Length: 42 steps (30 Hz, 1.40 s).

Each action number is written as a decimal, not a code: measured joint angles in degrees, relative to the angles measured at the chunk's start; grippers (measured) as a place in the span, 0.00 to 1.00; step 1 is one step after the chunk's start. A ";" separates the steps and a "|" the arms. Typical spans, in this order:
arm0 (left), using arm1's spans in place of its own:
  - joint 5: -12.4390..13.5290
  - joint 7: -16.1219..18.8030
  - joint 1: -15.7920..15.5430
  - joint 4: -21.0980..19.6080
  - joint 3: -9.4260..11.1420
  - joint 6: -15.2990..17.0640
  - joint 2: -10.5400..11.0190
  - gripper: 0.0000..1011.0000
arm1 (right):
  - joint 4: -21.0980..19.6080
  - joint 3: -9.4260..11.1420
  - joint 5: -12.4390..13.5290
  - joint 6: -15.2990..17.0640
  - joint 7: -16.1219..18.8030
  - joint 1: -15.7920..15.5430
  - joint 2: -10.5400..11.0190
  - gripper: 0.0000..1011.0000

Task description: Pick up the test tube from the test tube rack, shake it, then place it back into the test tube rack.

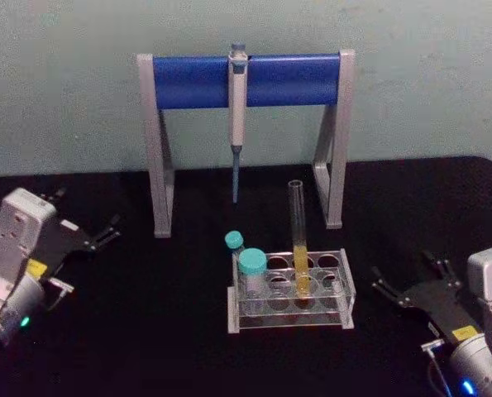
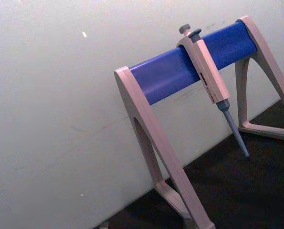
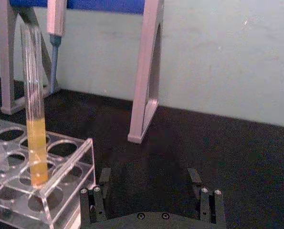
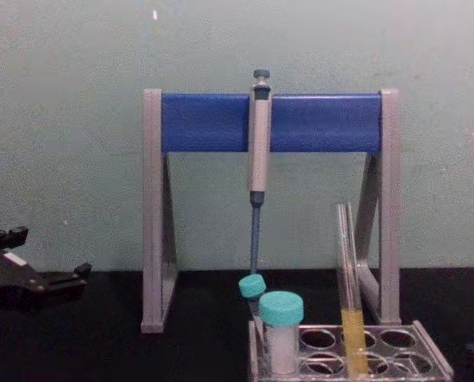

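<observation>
From my station I see a black surface [image 1: 146,331] running back to a pale green-grey wall [image 1: 64,83], with the surface's far right corner rounding off near the wall; on it, close to me and a little right of centre, sits the test tube rack [image 1: 291,310], clear plastic with rows of round holes; the test tube [image 1: 298,240] stands in one of its holes near the right half, leaning slightly, with yellow-orange liquid filling its lower part and its open mouth rising well above the rack; at the rack's left end I see a wide white tube with a teal cap [image 1: 252,277] and, just behind it, a slim teal-capped tube [image 1: 234,244]; behind the rack, toward the wall, stands a grey-legged stand with a blue crossbar [image 1: 246,80], and a pipette [image 1: 238,116] hangs from the crossbar with its tip pointing down, clear of the surface; my left pincer [image 1: 105,232] rests over the surface at the left, well apart from the rack, its black fingers spread and holding nothing; my right pincer [image 1: 407,279] sits at the right, near the rack's right end but not touching it, fingers likewise spread and empty, and in the right wrist view the rack's corner lies just beside them.
</observation>
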 joint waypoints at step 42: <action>0.00 0.00 0.00 0.00 0.00 0.00 0.00 1.00 | 4.22 -0.32 -1.63 0.66 2.50 2.11 -2.03 0.99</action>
